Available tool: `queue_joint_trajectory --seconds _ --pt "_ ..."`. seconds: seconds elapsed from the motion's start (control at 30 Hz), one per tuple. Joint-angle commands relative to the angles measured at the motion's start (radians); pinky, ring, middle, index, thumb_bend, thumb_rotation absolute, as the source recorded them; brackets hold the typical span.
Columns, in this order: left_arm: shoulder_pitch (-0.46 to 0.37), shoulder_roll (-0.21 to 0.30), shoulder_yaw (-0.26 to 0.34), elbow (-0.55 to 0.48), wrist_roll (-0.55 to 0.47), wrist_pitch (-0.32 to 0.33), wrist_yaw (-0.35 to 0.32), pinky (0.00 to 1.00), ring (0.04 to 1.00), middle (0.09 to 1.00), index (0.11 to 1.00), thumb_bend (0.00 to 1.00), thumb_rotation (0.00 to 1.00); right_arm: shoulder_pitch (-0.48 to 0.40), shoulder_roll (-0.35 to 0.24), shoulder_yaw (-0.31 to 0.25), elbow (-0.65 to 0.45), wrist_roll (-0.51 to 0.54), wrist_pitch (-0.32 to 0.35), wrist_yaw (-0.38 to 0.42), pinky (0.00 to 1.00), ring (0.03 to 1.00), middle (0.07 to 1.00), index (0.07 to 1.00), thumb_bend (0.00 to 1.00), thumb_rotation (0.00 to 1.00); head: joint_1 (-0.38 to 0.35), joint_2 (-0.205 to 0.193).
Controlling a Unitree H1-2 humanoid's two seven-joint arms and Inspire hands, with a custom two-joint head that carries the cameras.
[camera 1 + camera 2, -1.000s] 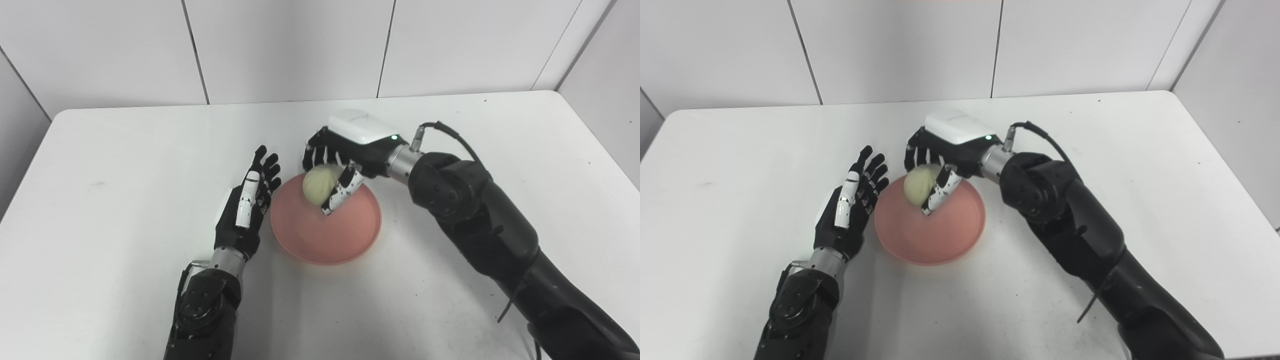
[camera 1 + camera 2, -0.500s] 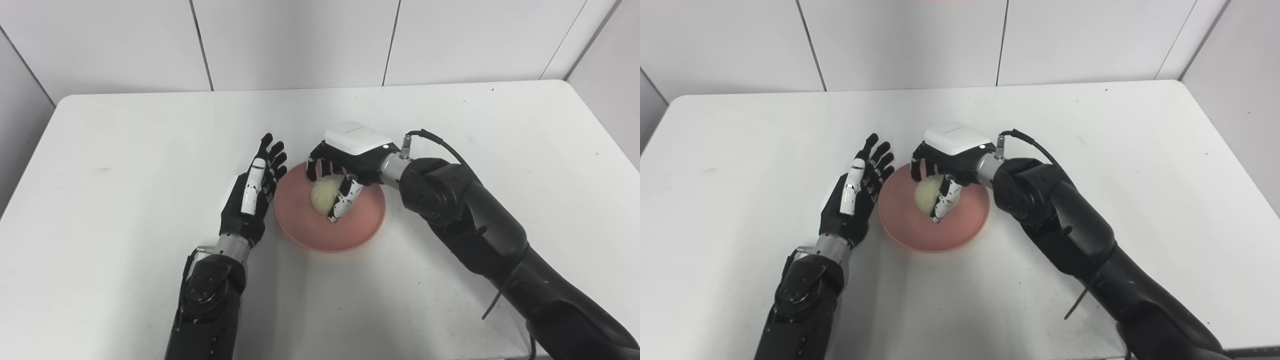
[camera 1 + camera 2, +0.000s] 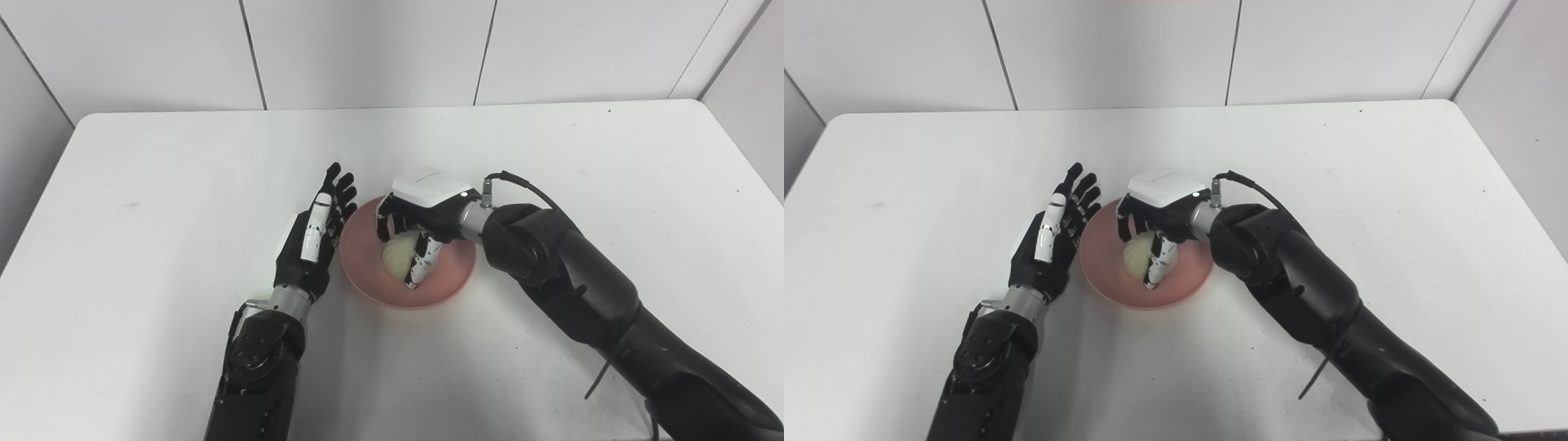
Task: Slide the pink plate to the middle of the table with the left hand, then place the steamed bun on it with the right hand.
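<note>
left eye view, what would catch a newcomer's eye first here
The round pink plate near the middle of the white table stands out first, with a pale, rounded steamed bun over its centre. The right hand is closed around that bun from above. Just left of the plate, the left hand rests open with its fingers spread.

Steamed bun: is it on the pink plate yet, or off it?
On or just above it: the steamed bun sits low inside the pink plate, with the right robot hand closed around it. Actual contact cannot be told.

Both arms (image 3: pixel 569 288) showing glossy black shells; each robot hand (image 3: pixel 422 211) wearing black-and-white fingers; cable (image 3: pixel 520 182) looping at the right wrist.
</note>
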Motion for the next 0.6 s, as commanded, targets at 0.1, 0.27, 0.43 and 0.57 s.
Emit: queue_joint_trajectory --seconds 0.1,0.27,0.43,0.57 --pt "0.035 0.005 -0.008 0.035 0.018 0.069 0.013 0.97 0.978 0.981 0.984 0.37 1.0 -0.047 -0.008 -0.017 -0.063 -0.011 -0.001 0.065 0.63 0.709 0.74 0.736 0.66 0.31 -0.001 0.0" --pt "0.036 0.004 -0.009 0.032 0.021 0.069 0.015 0.95 0.975 0.982 0.984 0.37 1.0 -0.045 0.002 -0.04 -0.106 -0.022 0.016 0.095 0.67 0.754 0.791 0.768 0.75 0.48 -0.002 -0.001" --pt "0.037 0.006 -0.01 0.026 0.018 0.075 0.011 0.95 0.983 0.99 0.989 0.37 1.0 -0.062 0.0 -0.041 -0.155 -0.047 0.044 0.188 0.71 0.8 0.83 0.802 0.81 0.65 0.0 0.0" --pt "0.037 0.005 -0.009 0.019 0.017 0.088 0.014 0.97 0.981 0.982 0.981 0.38 1.0 -0.07 0.003 -0.051 -0.191 -0.058 0.061 0.237 0.73 0.824 0.843 0.818 0.85 0.69 -0.001 0.0"
